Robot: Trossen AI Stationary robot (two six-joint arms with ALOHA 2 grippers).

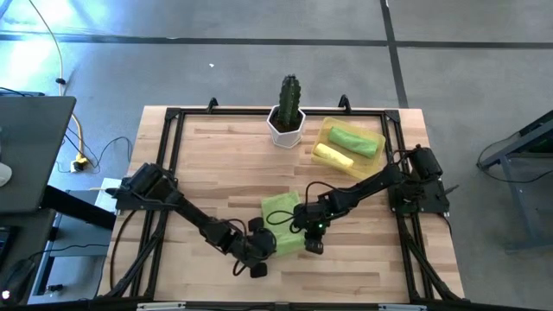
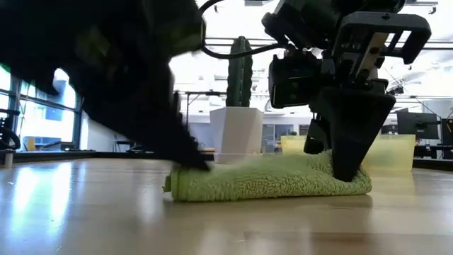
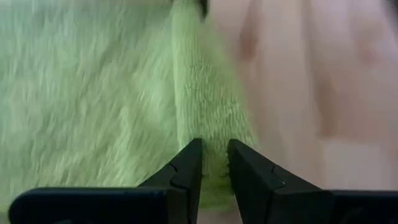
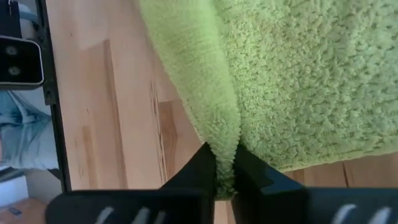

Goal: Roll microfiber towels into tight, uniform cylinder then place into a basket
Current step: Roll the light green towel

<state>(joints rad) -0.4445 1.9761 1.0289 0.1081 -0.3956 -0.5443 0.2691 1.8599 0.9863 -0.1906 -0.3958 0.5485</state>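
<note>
Only the right gripper grips the green towel's rolled edge!
Left gripper (image 3: 214, 163) reaches for and right gripper (image 4: 225, 163) pinches the lime towel (image 1: 281, 207) on the desk (image 1: 216, 155); two rolls sit in the basket (image 1: 376, 166).

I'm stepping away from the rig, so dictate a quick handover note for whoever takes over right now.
Left gripper: fingers part open at the rolled edge of the lime-green towel near the table's front.
Right gripper: fingers shut on the same towel's fold.
Done: one green roll and one yellow roll lie in the basket, beside the cactus pot.
Left: finish rolling this towel, then place it in the basket.
</note>
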